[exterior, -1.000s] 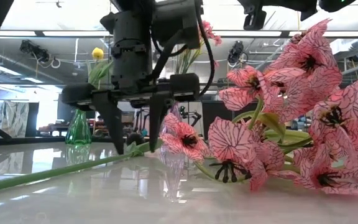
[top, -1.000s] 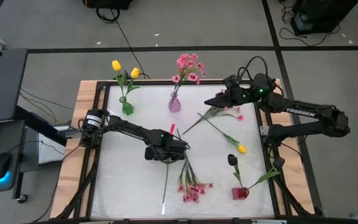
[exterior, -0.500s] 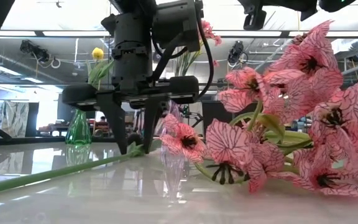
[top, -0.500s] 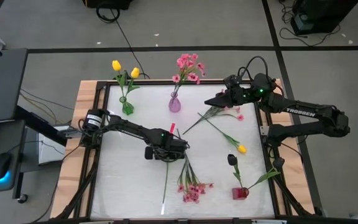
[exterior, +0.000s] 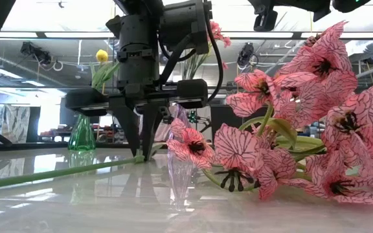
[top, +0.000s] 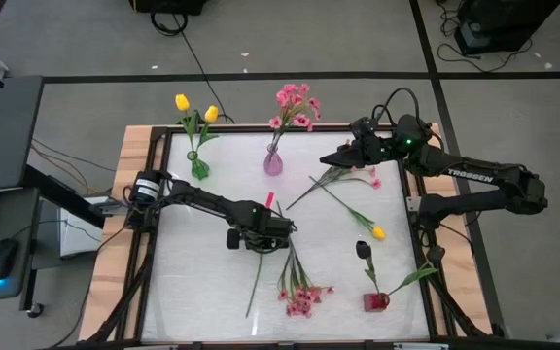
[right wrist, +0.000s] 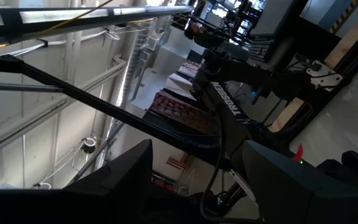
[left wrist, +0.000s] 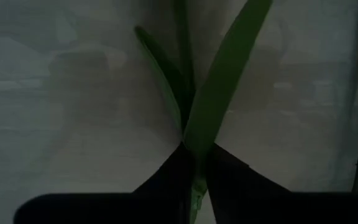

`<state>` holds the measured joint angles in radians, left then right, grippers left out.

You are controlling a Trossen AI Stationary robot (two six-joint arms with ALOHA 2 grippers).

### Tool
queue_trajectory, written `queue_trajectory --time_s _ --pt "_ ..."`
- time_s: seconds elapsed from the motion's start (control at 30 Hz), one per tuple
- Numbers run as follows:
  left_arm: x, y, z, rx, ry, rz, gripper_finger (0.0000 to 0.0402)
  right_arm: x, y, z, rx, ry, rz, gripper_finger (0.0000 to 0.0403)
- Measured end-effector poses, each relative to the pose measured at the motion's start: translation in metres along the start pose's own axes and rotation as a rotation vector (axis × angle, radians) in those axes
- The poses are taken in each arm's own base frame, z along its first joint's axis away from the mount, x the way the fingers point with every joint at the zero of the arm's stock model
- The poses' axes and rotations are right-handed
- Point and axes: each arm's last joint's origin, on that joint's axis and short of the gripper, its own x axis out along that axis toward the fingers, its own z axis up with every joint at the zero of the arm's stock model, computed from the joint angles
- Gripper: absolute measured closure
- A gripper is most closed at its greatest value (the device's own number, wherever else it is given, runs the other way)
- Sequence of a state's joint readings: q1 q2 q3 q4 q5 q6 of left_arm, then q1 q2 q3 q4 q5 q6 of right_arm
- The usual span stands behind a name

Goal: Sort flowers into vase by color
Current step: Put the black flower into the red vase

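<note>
Altogether three vases (top: 273,162), four loose flowers (top: 299,292)

I see the white table top (top: 192,282) directly under the left gripper (top: 259,241), its wooden frame (top: 115,243) to that gripper's left. Farther left stands a dark desk (top: 3,126) with a computer mouse (top: 3,258). A black cable (top: 197,63) crosses the floor well beyond it.

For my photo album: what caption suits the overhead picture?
Left hand pinches a tulip's stem; right hand waits above loose flowers.
</note>
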<state>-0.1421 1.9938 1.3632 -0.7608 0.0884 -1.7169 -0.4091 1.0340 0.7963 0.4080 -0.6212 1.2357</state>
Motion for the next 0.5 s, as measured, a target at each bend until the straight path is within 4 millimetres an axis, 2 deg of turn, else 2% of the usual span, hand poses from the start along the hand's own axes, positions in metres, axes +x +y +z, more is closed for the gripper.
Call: queue_trajectory --time_s 0.2,0.5 --pt "-0.003 -0.002 -0.001 0.010 0.018 -0.027 0.0382 0.000 0.000 0.000 0.000 0.000 0.000 0.0145" --pt "-0.022 -0.008 -0.003 0.016 0.034 -0.135 0.0387 0.000 0.000 0.000 0.000 0.000 0.000 0.0145"
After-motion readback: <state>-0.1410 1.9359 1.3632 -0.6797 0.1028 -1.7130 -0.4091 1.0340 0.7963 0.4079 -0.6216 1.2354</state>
